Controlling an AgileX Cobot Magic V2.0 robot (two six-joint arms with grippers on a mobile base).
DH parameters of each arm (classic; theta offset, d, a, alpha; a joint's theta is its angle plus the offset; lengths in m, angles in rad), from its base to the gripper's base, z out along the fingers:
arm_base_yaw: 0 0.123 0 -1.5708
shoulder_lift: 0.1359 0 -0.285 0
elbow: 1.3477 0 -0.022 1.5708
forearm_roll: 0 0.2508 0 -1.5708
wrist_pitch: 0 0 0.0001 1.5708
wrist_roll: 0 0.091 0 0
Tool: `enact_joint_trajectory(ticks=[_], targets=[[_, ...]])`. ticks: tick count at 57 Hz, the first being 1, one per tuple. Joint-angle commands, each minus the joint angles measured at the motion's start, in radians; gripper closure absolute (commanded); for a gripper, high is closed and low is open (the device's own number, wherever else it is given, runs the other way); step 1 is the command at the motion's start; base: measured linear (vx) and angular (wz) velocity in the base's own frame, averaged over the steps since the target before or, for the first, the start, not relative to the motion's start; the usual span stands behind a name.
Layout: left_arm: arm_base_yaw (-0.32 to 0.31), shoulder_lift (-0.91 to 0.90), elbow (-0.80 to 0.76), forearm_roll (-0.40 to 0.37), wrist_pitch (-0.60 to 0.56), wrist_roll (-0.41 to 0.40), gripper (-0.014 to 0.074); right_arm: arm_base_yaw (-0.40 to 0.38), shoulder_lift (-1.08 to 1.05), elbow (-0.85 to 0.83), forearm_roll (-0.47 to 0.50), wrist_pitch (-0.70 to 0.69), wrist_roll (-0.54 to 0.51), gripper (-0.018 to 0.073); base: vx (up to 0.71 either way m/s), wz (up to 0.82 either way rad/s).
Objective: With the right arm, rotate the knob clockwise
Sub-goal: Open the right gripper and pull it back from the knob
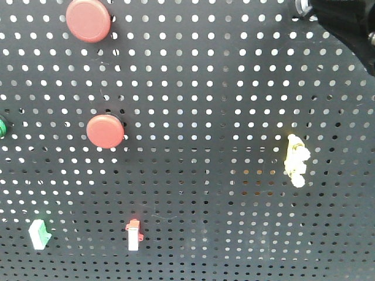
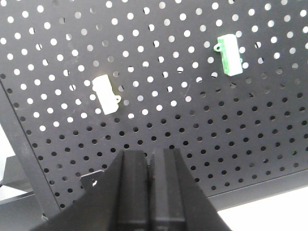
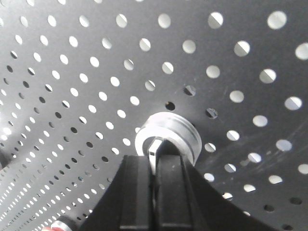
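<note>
The knob (image 3: pixel 168 131) shows in the right wrist view as a shiny silver-white ring on the black pegboard (image 3: pixel 96 57). Its raised bar sits between the tips of my right gripper (image 3: pixel 155 155), whose jaws are pressed together on it. In the front view the right arm (image 1: pixel 345 26) fills the top right corner and covers nearly all of the knob (image 1: pixel 303 7); only a sliver of bright rim peeks out. My left gripper (image 2: pixel 150 156) is shut with nothing in it, low in front of the pegboard's bottom part.
On the pegboard are two red round buttons (image 1: pixel 88 19) (image 1: pixel 105 130), a pale yellow switch (image 1: pixel 296 159), a green-white switch (image 1: pixel 39 234), a red-white switch (image 1: pixel 134 235) and a green button (image 1: pixel 3 127) at the left edge. A white switch (image 2: pixel 107 94) and a green switch (image 2: pixel 228 54) hang above the left gripper.
</note>
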Motion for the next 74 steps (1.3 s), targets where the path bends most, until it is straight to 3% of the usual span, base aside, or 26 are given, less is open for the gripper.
enact_joint_trajectory(ticks=[1, 13, 26, 35, 44, 52, 56, 74], targets=[[-0.008, -0.017, 0.033, -0.005, -0.075, -0.004, 0.0603, -0.002, -0.016, -0.053, -0.123, -0.181, -0.057, 0.0525, 0.0, 0.0], [-0.008, -0.017, 0.033, -0.005, -0.075, -0.004, 0.0603, -0.002, -0.088, -0.053, -0.135, -0.176, -0.185, 0.0407, 0.0, 0.0], [-0.008, -0.017, 0.033, -0.005, -0.075, -0.004, 0.0603, -0.002, -0.175, -0.049, -0.134, -0.114, -0.416, 0.03, 0.0, 0.0], [-0.008, -0.017, 0.033, -0.005, -0.075, -0.004, 0.0603, -0.002, -0.253, -0.048, -0.097, 0.025, -0.716, 0.0375, 0.0, 0.0], [-0.008, -0.017, 0.033, -0.005, -0.075, -0.004, 0.0603, -0.002, -0.329, -0.048, 0.094, 0.33, -1.099, 0.0569, 0.0, 0.0], [-0.008, -0.017, 0.033, -0.005, -0.075, -0.004, 0.0603, -0.002, -0.385, -0.022, 0.229, 0.569, -1.411, 0.0571, 0.0, 0.0], [-0.008, -0.017, 0.033, -0.005, -0.075, -0.004, 0.0603, -0.002, -0.428, 0.027, 0.266, 0.621, -1.457, 0.0571, 0.0, 0.0], [-0.008, -0.017, 0.033, -0.005, -0.075, -0.004, 0.0603, -0.002, -0.624, 0.22, 0.369, 0.633, -1.433, 0.057, 0.0, 0.0]])
